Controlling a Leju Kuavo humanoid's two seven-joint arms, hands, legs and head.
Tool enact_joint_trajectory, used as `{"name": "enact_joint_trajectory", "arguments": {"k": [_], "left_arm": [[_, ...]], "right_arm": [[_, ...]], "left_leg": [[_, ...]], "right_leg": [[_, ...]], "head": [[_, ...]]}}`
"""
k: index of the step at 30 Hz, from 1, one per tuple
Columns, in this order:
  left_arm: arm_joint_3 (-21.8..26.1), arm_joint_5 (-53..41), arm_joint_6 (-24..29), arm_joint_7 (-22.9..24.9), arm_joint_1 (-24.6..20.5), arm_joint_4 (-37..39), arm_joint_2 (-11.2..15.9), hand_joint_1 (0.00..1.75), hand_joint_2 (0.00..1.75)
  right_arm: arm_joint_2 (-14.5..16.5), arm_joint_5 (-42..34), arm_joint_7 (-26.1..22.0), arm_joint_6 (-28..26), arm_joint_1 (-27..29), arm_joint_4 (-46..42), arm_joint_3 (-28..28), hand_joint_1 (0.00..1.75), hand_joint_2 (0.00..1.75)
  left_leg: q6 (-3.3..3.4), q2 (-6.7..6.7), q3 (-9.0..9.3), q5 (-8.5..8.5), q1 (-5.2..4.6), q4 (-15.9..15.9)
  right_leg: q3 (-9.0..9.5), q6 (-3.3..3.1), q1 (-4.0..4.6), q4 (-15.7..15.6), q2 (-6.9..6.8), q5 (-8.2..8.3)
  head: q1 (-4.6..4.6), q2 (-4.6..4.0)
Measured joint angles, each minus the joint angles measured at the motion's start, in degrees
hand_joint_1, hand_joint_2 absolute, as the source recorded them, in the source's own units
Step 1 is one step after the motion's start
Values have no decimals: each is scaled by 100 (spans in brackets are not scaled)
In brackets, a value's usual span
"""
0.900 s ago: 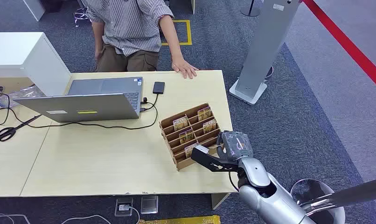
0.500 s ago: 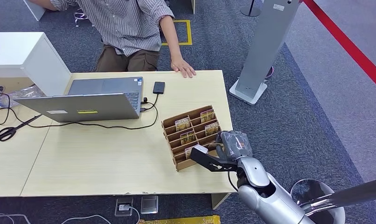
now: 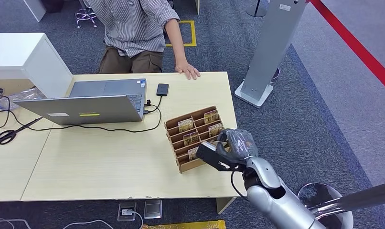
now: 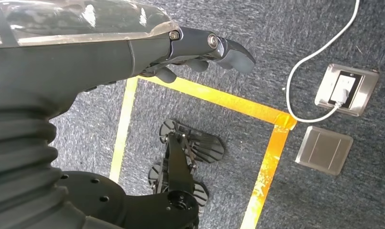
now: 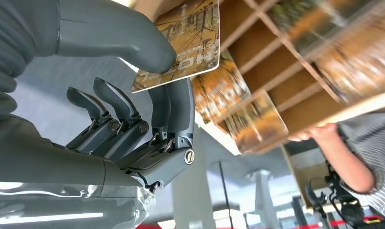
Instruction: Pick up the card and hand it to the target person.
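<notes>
A wooden card rack [image 3: 173, 127] with several picture cards stands near the table's right edge; its slats [image 5: 295, 76] show close up in the right wrist view. My right hand [image 3: 229, 149] is at the rack's near right corner. It pinches one picture card [image 5: 181, 43] between thumb and fingers, lifted just clear of the slots. The card's edge [image 3: 203, 150] peeks out left of the hand. The target person [image 3: 133, 26] in a striped shirt stands beyond the table, one hand [image 3: 188, 70] resting on its far edge. My left hand [image 4: 195, 47] hangs over the floor, holding nothing.
An open laptop [image 3: 90, 102] with cable, a phone [image 3: 162, 89] and scissors [image 3: 11, 132] lie on the table's left and back. A white box [image 3: 23, 57] sits far left. A grey pillar stand [image 3: 272, 47] rises to the right of the table.
My right hand has turned and risen slightly at the rack, its fingers closing in with the card. The person's upper body has shifted; their hand stays on the table edge.
</notes>
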Motion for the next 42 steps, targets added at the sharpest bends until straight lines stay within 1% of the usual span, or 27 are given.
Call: {"name": "enact_joint_trajectory", "arguments": {"k": [2,5,8,11,14,18,20,23,26,30,35,42], "left_arm": [[13,16,3,9,3,0,10,0,175],[34,55,-3,34,9,0,39,0,175],[48,85,-6,54,17,0,68,0,175],[73,91,-5,81,19,0,80,0,175],[102,92,-5,87,18,0,78,0,175],[111,84,-19,87,9,0,63,0,175],[111,73,-36,80,7,0,49,0,175],[111,46,-56,56,-3,0,27,0,175],[111,13,-60,46,-6,0,14,0,175],[111,-35,-64,46,-7,0,9,0,175],[111,-38,-68,46,-7,0,5,0,175],[111,-38,-66,46,-6,0,4,0,175]], "right_arm": [[-112,-484,66,300,-108,-283,-79,168,175],[-391,-1294,246,932,-403,-871,-208,168,175],[-674,-1893,290,1245,-742,-1461,-337,168,175],[-877,-2187,305,1465,-1020,-1942,-426,168,175],[-970,-2236,191,1474,-1185,-2266,-454,168,175],[-901,-1828,-88,1077,-1256,-2338,-418,168,175],[-812,-1376,-232,658,-1255,-2259,-382,168,175],[-633,-527,-446,-152,-1238,-1956,-319,168,175],[-482,-83,-537,-611,-1216,-1603,-259,168,175],[-339,205,-508,-896,-1213,-1102,-192,168,175],[-213,377,-501,-1159,-1219,-550,-135,168,175],[-80,501,-516,-1415,-1234,-62,-87,168,175]], "left_leg": [[0,0,0,1,0,0],[1,0,1,2,-1,2],[1,0,2,2,-1,3],[0,0,2,1,-1,4],[0,0,1,1,0,3],[0,-1,-1,1,0,2],[0,-2,-1,1,0,1],[0,-2,-1,1,0,1],[0,-2,-2,1,0,1],[0,-2,-3,1,0,1],[0,-3,-3,1,0,1],[0,-3,-3,1,0,1]], "right_leg": [[0,1,0,0,0,1],[0,2,-1,0,0,3],[0,2,-1,0,0,4],[0,2,-1,-1,0,3],[0,2,0,0,1,3],[3,2,0,1,-2,3],[3,2,0,2,-2,3],[4,2,0,2,-2,3],[4,2,0,2,-2,3],[3,2,0,2,-3,2],[1,2,0,2,-3,2],[1,2,0,3,-3,2]], "head": [[-2,0],[4,0],[10,1],[5,0],[4,1],[-6,1],[-2,1],[1,1],[4,0],[4,0],[-1,1],[1,1]]}}
